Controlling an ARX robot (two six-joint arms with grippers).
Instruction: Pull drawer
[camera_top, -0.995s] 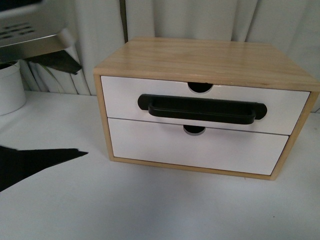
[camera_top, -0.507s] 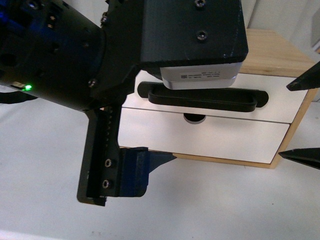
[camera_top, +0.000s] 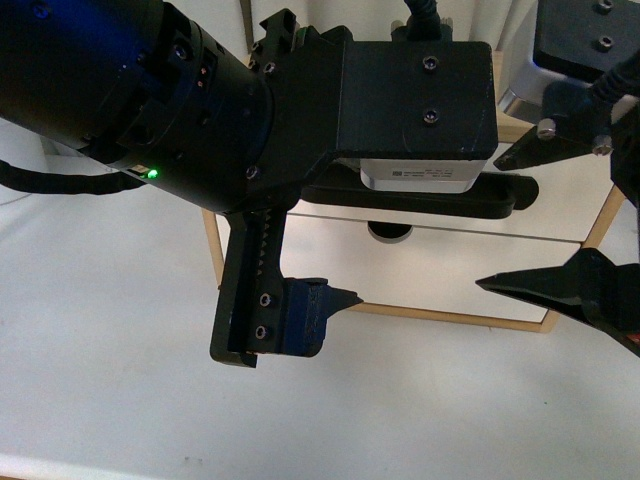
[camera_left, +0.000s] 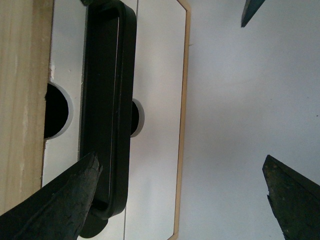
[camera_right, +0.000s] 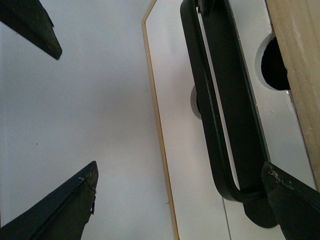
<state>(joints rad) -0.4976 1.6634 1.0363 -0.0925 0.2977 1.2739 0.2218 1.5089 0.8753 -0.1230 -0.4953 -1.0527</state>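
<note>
White-fronted drawer (camera_top: 560, 205); long black bar handle (camera_top: 480, 205); semicircular top notch (camera_left: 55, 111) | left fingers (camera_left: 60, 200) apart | right fingers (camera_right: 65, 205) apart

Bulky matte-black left arm housing (camera_top: 120, 100), small green indicator light (camera_top: 150, 173), silver-headed screws (camera_top: 429, 63), white printed label (camera_top: 415, 176), toothed black rail (camera_top: 258, 260), dark blue finger block (camera_top: 300, 318), ribbed black cable (camera_top: 60, 185), right arm's tapered black fingers (camera_top: 570, 290) with scuffed pointed tips
</note>
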